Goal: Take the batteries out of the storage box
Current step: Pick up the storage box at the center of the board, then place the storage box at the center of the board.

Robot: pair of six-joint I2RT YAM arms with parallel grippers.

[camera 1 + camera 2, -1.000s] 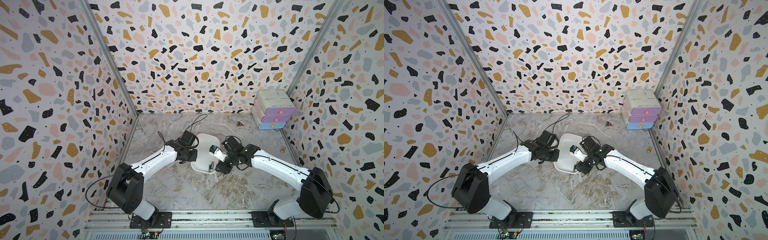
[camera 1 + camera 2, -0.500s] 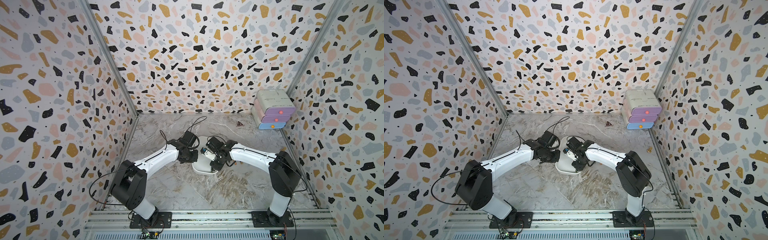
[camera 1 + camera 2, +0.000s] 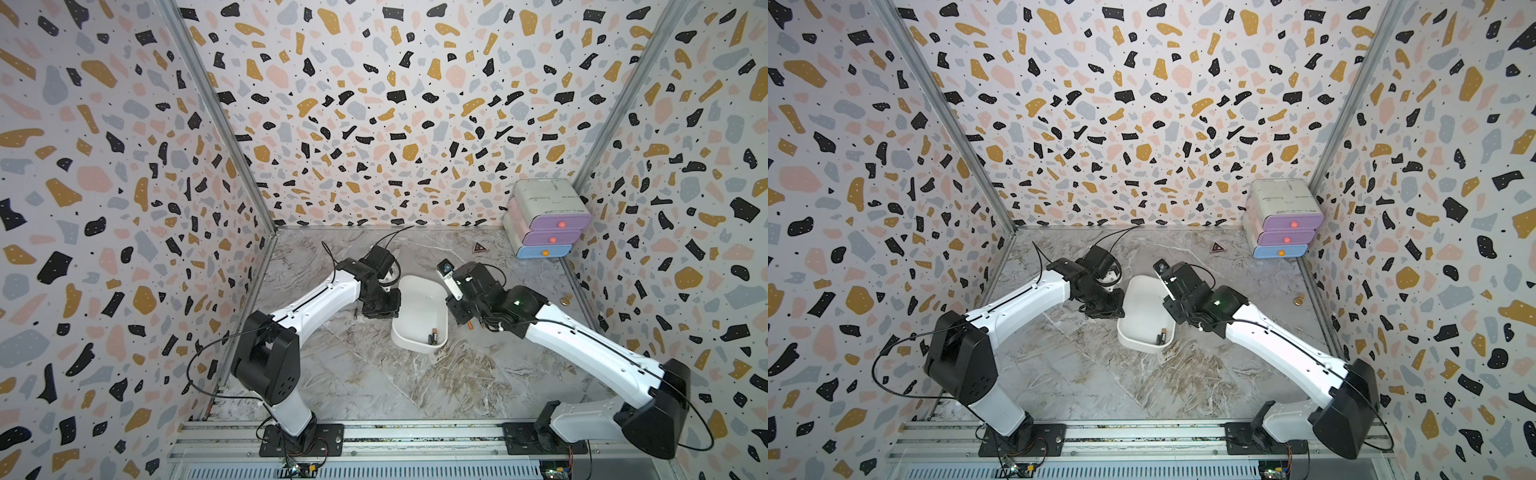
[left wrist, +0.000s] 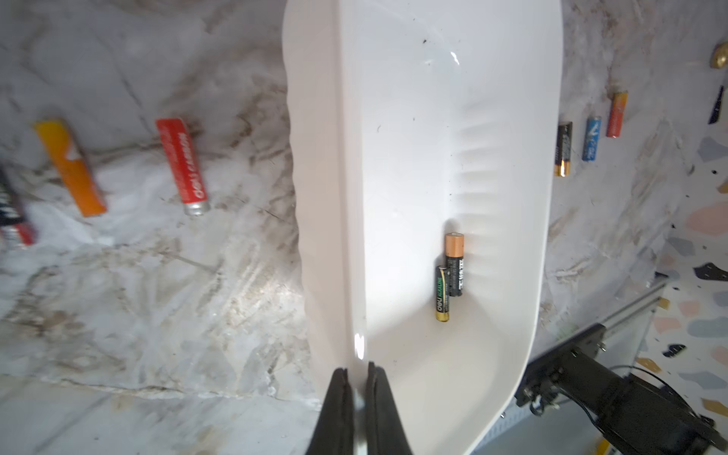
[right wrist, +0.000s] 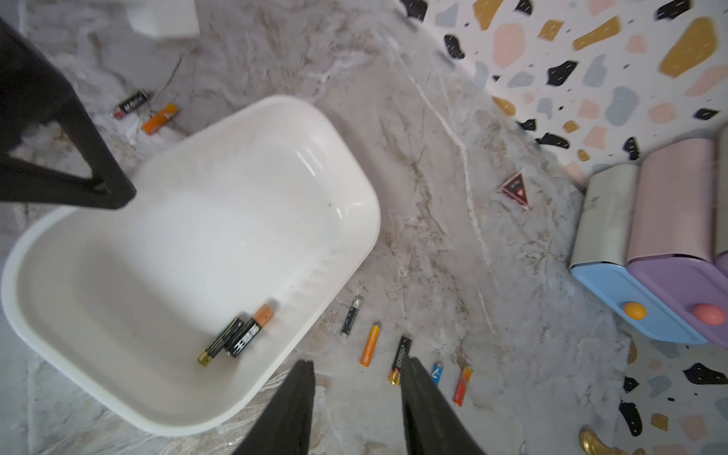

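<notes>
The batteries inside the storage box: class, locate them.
In a top view, the batteries lie side by side in the storage box, at its corner nearest the right arm's base.

Marbled tabletop (image 3: 374,386): storage box (image 3: 409,343), loose batteries (image 5: 370,345) (drawer unit (image 3: 544,216) too).

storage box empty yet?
Not empty: a green-striped battery and a copper-topped battery lie side by side in the storage box.
</notes>
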